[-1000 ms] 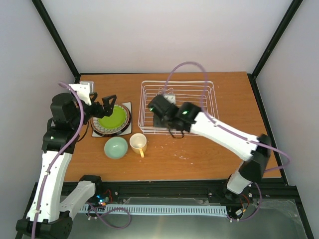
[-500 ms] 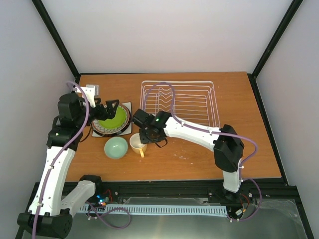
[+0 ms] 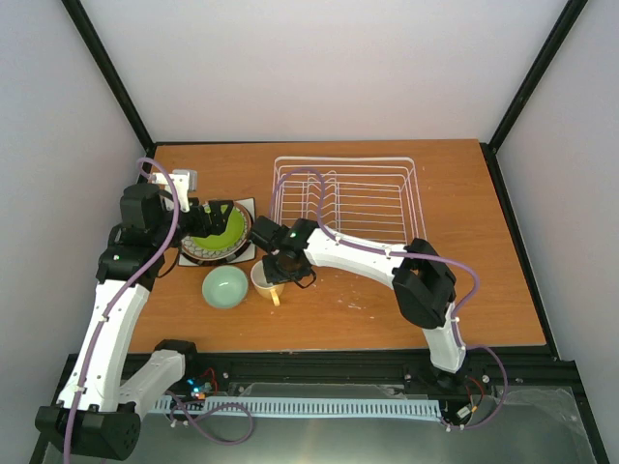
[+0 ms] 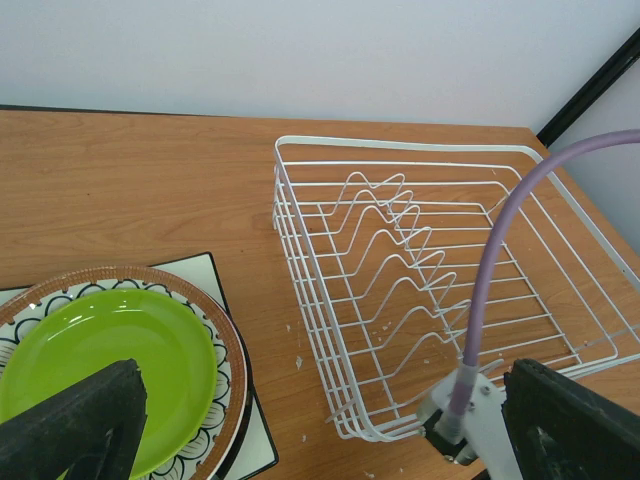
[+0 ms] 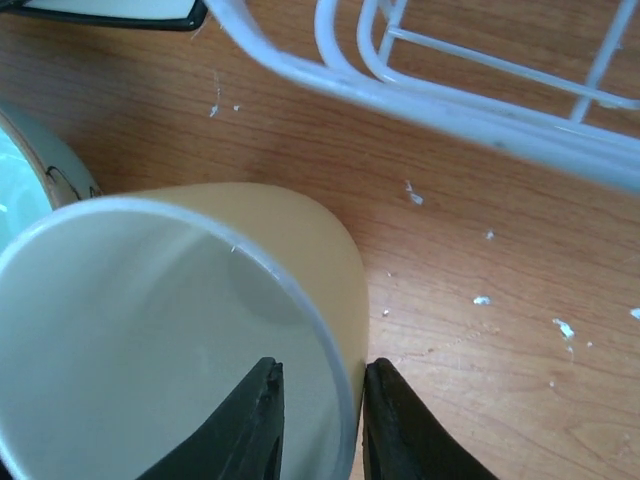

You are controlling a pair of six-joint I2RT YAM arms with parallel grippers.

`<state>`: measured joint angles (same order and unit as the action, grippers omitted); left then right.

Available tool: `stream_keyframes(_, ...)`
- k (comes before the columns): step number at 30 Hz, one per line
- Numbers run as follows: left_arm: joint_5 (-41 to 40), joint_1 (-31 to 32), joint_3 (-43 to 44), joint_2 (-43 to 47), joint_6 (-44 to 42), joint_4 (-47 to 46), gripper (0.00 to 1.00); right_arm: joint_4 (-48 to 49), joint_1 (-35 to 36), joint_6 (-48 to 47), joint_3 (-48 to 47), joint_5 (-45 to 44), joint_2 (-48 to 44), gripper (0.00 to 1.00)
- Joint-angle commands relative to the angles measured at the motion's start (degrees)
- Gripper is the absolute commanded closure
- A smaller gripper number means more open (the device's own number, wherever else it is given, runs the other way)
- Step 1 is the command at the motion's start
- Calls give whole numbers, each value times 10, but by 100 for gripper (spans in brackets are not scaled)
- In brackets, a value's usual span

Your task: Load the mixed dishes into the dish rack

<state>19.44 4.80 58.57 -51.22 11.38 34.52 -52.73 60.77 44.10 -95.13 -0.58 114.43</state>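
The pale yellow mug [image 3: 266,278] stands on the table beside the pale mint bowl [image 3: 224,287]. My right gripper [image 3: 279,267] is at the mug. In the right wrist view the gripper [image 5: 322,405] straddles the mug [image 5: 200,300] wall, one finger inside, one against the outside, with a small gap left. The lime-green plate [image 3: 217,230] tops a stack on the petal-patterned plate [image 4: 228,375] and white square plate [image 4: 212,271]. My left gripper [image 3: 215,210] hovers wide open over the stack. The white wire dish rack [image 3: 348,198] holds nothing. The dark-rimmed cream plate is hidden in the stack.
The bowl's rim [image 5: 25,185] is close to the mug's left side. The rack's front wire edge [image 5: 450,110] runs just behind the mug. The right arm's purple cable [image 4: 490,270] arcs over the rack. Black frame posts stand at the table's back corners.
My right arm has swung left from over the rack down to the mug, and its fingers now straddle the rim. My left gripper has come down a little over the plate stack.
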Motion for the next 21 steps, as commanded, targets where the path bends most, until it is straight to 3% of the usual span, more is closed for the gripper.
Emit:
stream_keyframes(1,-3,-3,3,9,-9,4,2,4,1,-14,-25,13,28,81)
stream_keyframes(4,-5,-3,2,10,-9,3,3,2,1,-19,-27,10,32,96)
stream_keyframes(5,-5,-3,2,10,-9,2,3,1,1,-20,-27,9,32,97)
stream_keyframes(11,1,-3,1,9,-9,0,2,1,1,-22,-23,-15,1,97)
stream_keyframes(18,40,-4,8,19,-11,-14,2,56,7,-46,-25,-89,-139,97)
stream_keyframes(21,80,-3,12,24,-8,-30,2,98,18,-111,-23,-154,-205,97)
